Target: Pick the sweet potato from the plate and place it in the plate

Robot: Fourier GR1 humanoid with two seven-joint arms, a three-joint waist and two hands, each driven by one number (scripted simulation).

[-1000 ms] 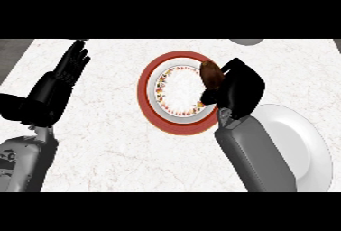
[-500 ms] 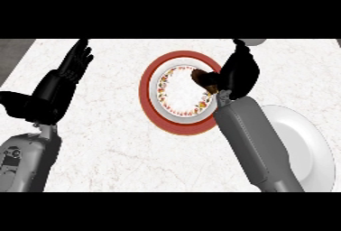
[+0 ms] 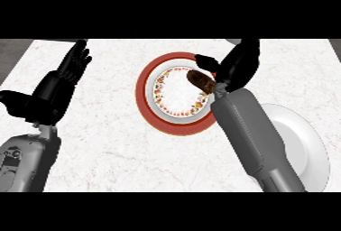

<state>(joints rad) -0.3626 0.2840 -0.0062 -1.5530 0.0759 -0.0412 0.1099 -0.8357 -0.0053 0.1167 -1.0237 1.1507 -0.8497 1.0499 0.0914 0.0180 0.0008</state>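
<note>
The dark brown sweet potato lies on the right side of the round red-rimmed patterned plate, far from the plain white plate at near right. The black right hand is just beside it with fingers straight, released. At far left, the black left hand rests open, fingers up.

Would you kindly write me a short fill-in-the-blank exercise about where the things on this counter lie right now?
1. The brown sweet potato lies on the ____-rimmed round plate.
2. The plain white round plate sits to that plate's ____.
3. The right hand is beside the sweet potato; the open ____ hand rests apart, fingers up.

Missing words: red; right; left
</note>
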